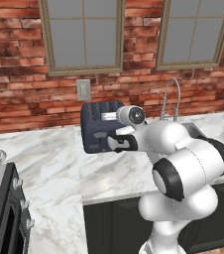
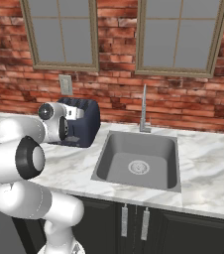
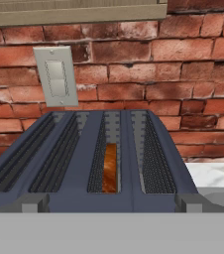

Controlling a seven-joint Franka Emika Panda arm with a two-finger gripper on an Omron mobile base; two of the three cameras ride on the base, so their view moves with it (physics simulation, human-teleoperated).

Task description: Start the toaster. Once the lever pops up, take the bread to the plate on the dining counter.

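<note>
The toaster [image 1: 100,127] stands on the marble worktop [image 1: 59,163], close to the brick wall [image 1: 15,84] and just below a pale switch plate [image 1: 84,90]. It is dark blue and boxy, with four long slots on its top. In the hand view the toaster [image 3: 104,163] is seen from above and from the front, and the bread [image 3: 110,168] sits down inside the third slot counted from the left of that view. It is a brown slice with a darker edge, and it stays below the top of the slot. The other three slots show no bread.

In the left base view the gripper [image 1: 120,143] is at the front right part of the toaster, at the end of the white arm [image 1: 183,163]. Its dark fingers are apart, and nothing is between them. From these pictures I cannot tell if a finger touches the toaster body.

In the right base view the toaster [image 2: 84,128] is partly hidden behind the arm, and a steel sink [image 2: 139,159] is sunk in the worktop just beside it, on its right. A thin tap [image 2: 144,106] rises behind the sink. Two windows [image 2: 59,32] are in the wall above. At the lower left of the left base view the corner of a stove [image 1: 5,208] is near the worktop.
</note>
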